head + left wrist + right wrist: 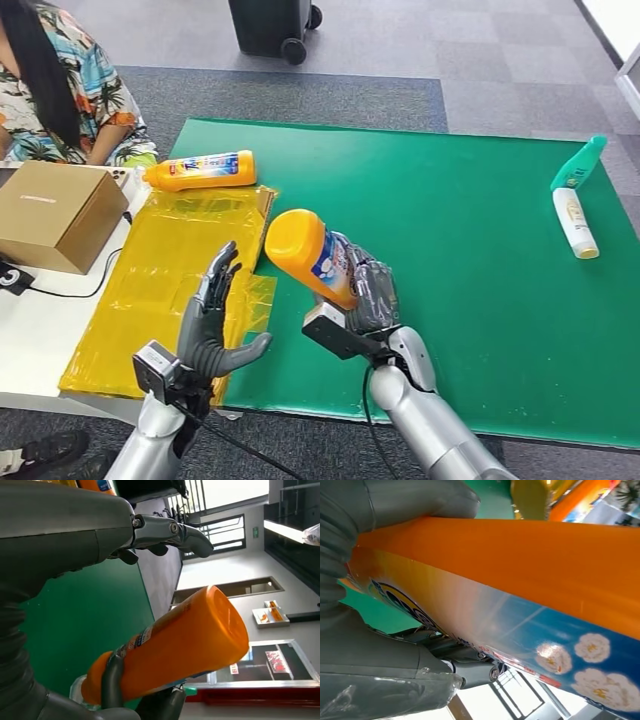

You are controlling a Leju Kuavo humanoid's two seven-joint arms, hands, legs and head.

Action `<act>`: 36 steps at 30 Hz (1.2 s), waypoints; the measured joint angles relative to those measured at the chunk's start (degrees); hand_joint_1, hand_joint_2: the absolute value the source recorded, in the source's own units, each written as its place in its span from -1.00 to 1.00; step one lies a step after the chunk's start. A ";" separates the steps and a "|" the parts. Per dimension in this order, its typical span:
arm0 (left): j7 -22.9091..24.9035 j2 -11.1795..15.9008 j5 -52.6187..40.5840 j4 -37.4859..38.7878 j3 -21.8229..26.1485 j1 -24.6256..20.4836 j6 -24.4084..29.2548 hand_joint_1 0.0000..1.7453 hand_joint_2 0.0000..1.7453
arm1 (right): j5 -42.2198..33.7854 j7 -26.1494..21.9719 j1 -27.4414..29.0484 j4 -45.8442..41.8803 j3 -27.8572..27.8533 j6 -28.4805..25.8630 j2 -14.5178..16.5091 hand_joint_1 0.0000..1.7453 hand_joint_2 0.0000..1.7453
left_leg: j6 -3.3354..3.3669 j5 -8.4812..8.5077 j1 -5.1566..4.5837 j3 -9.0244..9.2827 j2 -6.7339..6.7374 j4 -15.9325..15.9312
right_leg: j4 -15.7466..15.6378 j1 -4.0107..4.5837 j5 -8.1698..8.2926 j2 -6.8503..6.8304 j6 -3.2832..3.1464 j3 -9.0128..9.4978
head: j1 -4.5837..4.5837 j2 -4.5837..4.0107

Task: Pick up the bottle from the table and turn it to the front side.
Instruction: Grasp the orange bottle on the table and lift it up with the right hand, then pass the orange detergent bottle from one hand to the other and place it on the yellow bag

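Right robot hand (370, 290) grips the orange bottle (311, 255); left robot hand (213, 325) spread wide.

Office: grey carpet tiles (483, 50).

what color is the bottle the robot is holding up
Orange plastic bottle with a blue label, clearest in the head view.

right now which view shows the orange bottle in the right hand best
The head view: the orange bottle shows, lifted over the green mat in the right hand. The left wrist view shows it from its flat end, with fingers around it. The right wrist view shows a close stretch of its label.
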 joint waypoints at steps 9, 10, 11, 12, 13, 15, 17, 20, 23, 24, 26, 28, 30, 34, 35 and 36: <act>-0.02 0.43 2.76 -0.18 0.10 -0.08 1.66 -1.00 1.00 | 2.84 -6.15 3.21 -5.35 -1.33 -0.32 0.10 1.00 1.00 | 0.00 0.00 0.00 -0.02 -0.01 0.00 | 0.00 0.00 -0.01 0.00 0.00 0.00 | 0.00 -0.01; -0.04 0.47 2.93 -0.32 0.11 -0.08 1.84 -1.00 1.00 | 3.70 -6.70 3.63 -5.83 -1.69 -0.32 0.10 1.00 1.00 | 0.00 0.00 0.00 -0.02 -0.01 0.00 | 0.00 0.00 -0.01 0.00 0.00 0.01 | 0.00 -0.01; -0.06 0.52 3.07 -0.49 0.13 -0.07 2.02 -1.00 1.00 | 4.67 -7.29 4.05 -6.27 -2.11 -0.33 0.10 1.00 1.00 | 0.00 0.00 0.00 -0.02 -0.01 0.00 | 0.00 0.00 -0.01 -0.01 0.00 0.01 | 0.01 -0.01; -0.09 0.58 3.19 -0.67 0.14 -0.07 2.17 -1.00 1.00 | 5.62 -7.91 4.46 -6.71 -2.59 -0.33 0.10 1.00 1.00 | 0.00 0.00 0.00 -0.02 -0.01 0.00 | 0.00 0.00 -0.01 -0.01 0.00 0.01 | 0.00 0.00; -0.11 0.64 3.33 -0.85 0.15 -0.06 2.28 -1.00 1.00 | 6.37 -8.52 4.82 -7.06 -3.02 -0.33 0.10 1.00 1.00 | 0.00 0.00 0.00 -0.02 -0.01 0.00 | 0.00 0.00 -0.01 -0.01 0.00 0.01 | 0.00 0.00; -0.15 0.75 3.54 -1.22 0.15 -0.05 2.50 -1.00 1.00 | 7.28 -9.43 5.34 -7.44 -3.65 -0.33 0.10 1.00 1.00 | 0.00 0.00 0.00 -0.02 -0.01 0.00 | 0.00 0.00 0.00 0.00 0.00 0.01 | -0.01 -0.01; -0.16 0.80 3.72 -1.57 0.16 -0.03 2.63 -1.00 1.00 | 7.56 -9.79 5.65 -7.48 -3.85 -0.33 0.10 1.00 1.00 | 0.00 0.00 0.00 -0.02 -0.01 0.00 | 0.00 0.00 0.00 0.00 0.00 0.01 | 0.00 -0.01; -0.16 0.81 4.02 -1.90 0.17 -0.01 2.62 -1.00 1.00 | 7.45 -9.85 5.86 -7.26 -3.61 -0.29 0.09 1.00 1.00 | 0.00 0.00 0.00 -0.02 -0.01 0.00 | 0.00 0.00 0.00 0.00 0.00 0.01 | 0.00 0.00; -0.16 0.81 4.15 -2.12 0.18 0.00 2.39 -1.00 1.00 | 6.44 -9.27 5.85 -6.70 -2.40 -0.07 0.07 1.00 1.00 | 0.00 0.00 0.00 -0.02 -0.01 0.00 | 0.00 0.00 0.00 0.00 0.00 0.01 | -0.01 -0.01; -0.16 0.81 4.17 -2.15 0.19 0.00 2.22 -1.00 1.00 | 5.98 -9.13 5.83 -6.49 -1.82 0.12 0.05 1.00 1.00 | 0.00 0.00 0.00 -0.02 -0.01 0.00 | 0.00 0.00 0.00 0.00 0.00 0.00 | -0.01 -0.01; -0.16 0.81 4.25 -2.15 0.19 -0.01 1.86 -1.00 1.00 | 4.97 -9.09 5.81 -6.10 -0.43 0.77 -0.03 1.00 1.00 | 0.00 0.00 0.00 -0.02 -0.01 0.00 | 0.00 0.00 -0.01 0.00 0.00 0.00 | -0.01 -0.01; -0.16 0.81 4.49 -2.14 0.20 -0.03 1.50 -1.00 1.00 | 4.04 -9.29 5.80 -5.81 1.20 1.49 -0.18 1.00 1.00 | 0.00 0.00 0.00 -0.03 0.00 0.00 | 0.00 0.00 -0.01 0.00 0.00 -0.01 | -0.01 -0.01; -0.16 0.81 4.74 -2.13 0.25 -0.03 1.03 -1.00 1.00 | 3.20 -9.48 5.72 -5.67 2.82 2.02 -0.39 1.00 1.00 | 0.00 0.00 0.00 -0.03 0.00 0.00 | 0.00 0.00 -0.01 0.00 0.00 -0.01 | -0.01 0.00; -0.24 0.82 5.15 -2.13 0.56 -0.01 0.27 -1.00 1.00 | 1.50 -9.71 5.08 -5.64 5.58 2.97 -1.08 1.00 1.00 | 0.00 0.00 0.00 -0.02 0.00 0.00 | 0.00 0.00 -0.01 0.00 0.00 -0.01 | 0.01 -0.01; -0.27 0.80 5.31 -2.13 0.71 0.02 0.35 -1.00 1.00 | 1.11 -9.62 4.86 -5.64 6.25 3.11 -1.29 1.00 1.00 | 0.00 0.00 0.00 -0.02 0.00 0.00 | 0.00 0.00 0.00 0.00 0.00 -0.01 | 0.01 -0.01; -0.31 0.76 5.49 -2.13 0.88 0.06 0.52 -1.00 1.00 | 0.77 -9.49 4.67 -5.65 6.84 3.16 -1.49 1.00 1.00 | 0.00 0.00 0.00 -0.02 0.00 0.00 | 0.00 0.00 0.00 0.00 0.00 -0.01 | 0.00 0.00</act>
